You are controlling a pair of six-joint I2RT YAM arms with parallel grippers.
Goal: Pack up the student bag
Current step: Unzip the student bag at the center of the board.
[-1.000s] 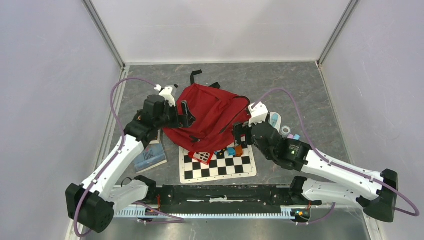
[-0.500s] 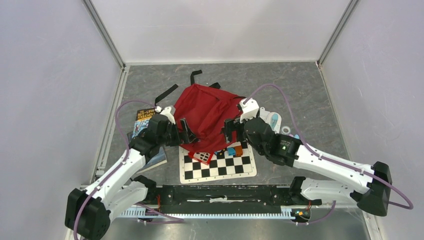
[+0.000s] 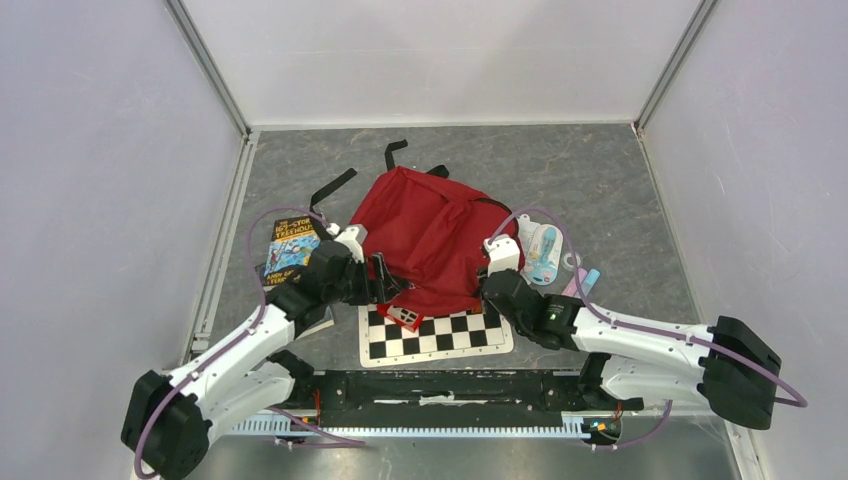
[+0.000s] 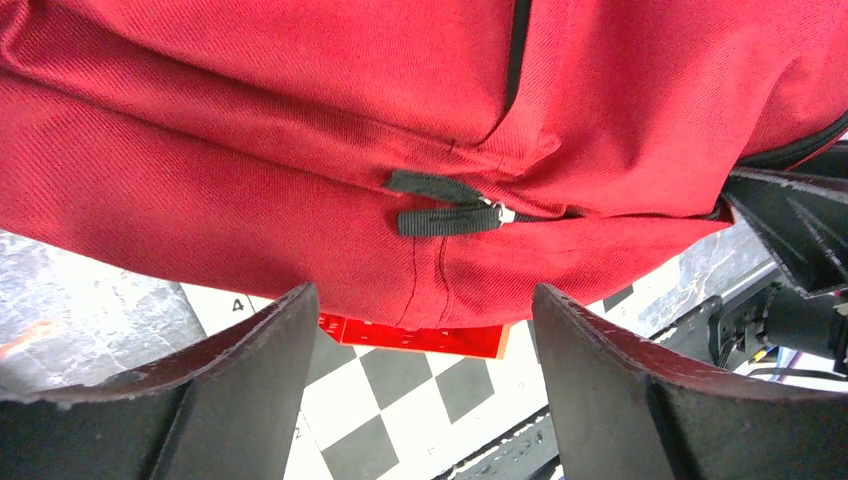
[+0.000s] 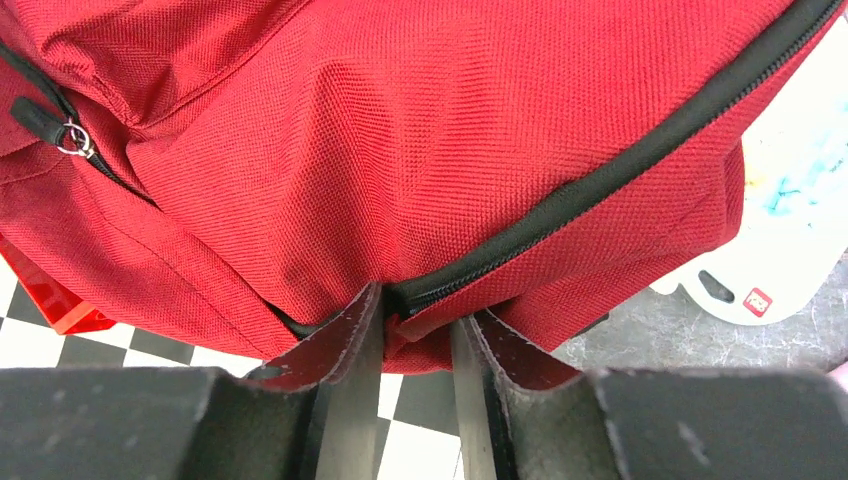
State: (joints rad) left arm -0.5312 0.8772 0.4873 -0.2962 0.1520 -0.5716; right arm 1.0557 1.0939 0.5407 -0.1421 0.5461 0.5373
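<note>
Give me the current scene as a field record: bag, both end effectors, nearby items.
bag: student bag, red, lying on the table, near edge over the chessboard
left end effector: open, fingers either side of the bag's near edge, below a zipper pull
right end effector: shut on the bag's edge at the black zipper
under bag edge: red box
left of bag: book
</note>
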